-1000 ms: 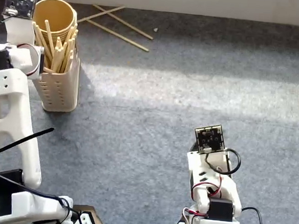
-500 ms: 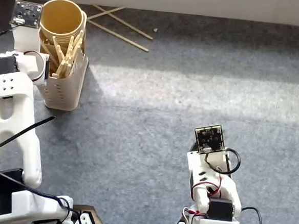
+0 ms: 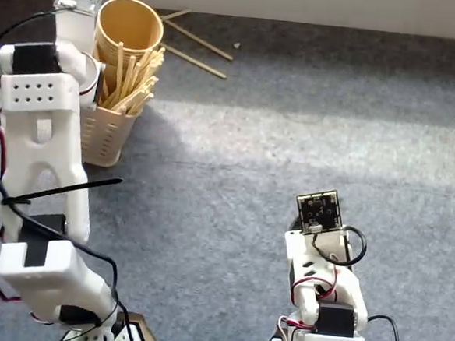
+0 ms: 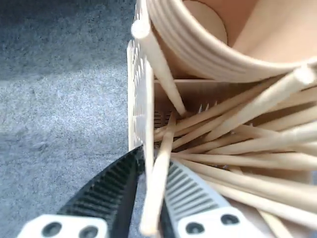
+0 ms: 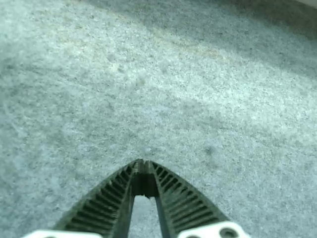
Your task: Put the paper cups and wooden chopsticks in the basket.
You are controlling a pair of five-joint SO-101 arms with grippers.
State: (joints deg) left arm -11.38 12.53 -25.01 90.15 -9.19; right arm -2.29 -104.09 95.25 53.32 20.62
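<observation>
Basket's side wall clamped betw. left gripper (image 4: 155,161) jaws, chopstick leaning out of basket (image 4: 134,114) there, beside paper cups (image 4: 208,44). Right gripper (image 5: 144,181): jaws together, well apart. Loose chopsticks (image 3: 195,53) lie beyond basket, nearer left arm.

Tan paper cups (image 3: 130,25) are sitting nested upright in the slotted basket (image 3: 105,138), wooden chopsticks (image 3: 132,86) are fanning out beside them, the basket's side wall is pinched in the left tool (image 4: 154,166), and seemingly three more are lying loose on the bench (image 3: 292,144) behind.
</observation>
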